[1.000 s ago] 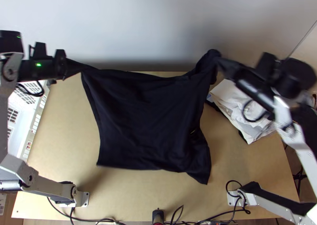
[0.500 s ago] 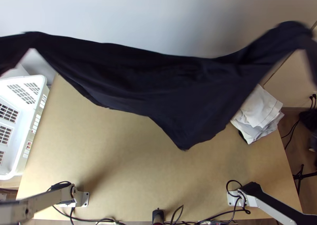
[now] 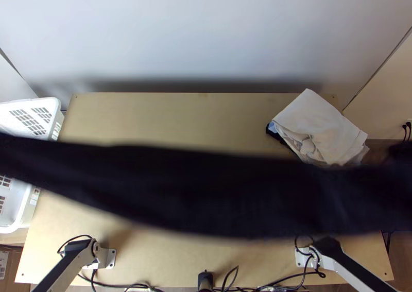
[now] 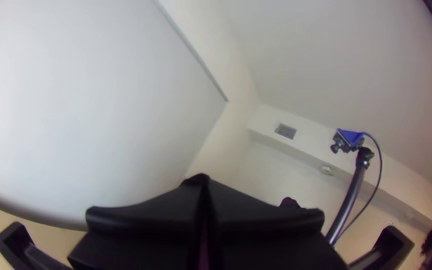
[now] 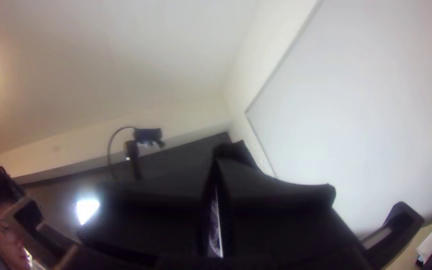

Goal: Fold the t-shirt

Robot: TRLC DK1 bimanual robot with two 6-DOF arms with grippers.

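Observation:
The black t-shirt [image 3: 206,189] hangs stretched in a wide, blurred band across the top view, held up above the table, and its two ends run out past the left and right edges. In the left wrist view my left gripper [image 4: 203,200] is shut, with dark cloth [image 4: 195,179] at its fingertips. My right gripper [image 5: 216,185] is likewise shut in the right wrist view, and a bit of dark cloth [image 5: 233,150] stands up at its tips. The shirt's lower part cannot be told apart in the blur.
A pile of folded white and grey cloth [image 3: 319,127] lies at the table's right back. A white basket [image 3: 23,217] stands at the left edge. The bare wooden table [image 3: 180,119] shows behind the shirt. Cables [image 3: 232,279] run along the near edge, and a camera stand [image 4: 348,200] rises beyond.
Both arms have lifted the shirt off the table, spread apart out of the top view and come toward the near side. The cloth is drawn into a taut band.

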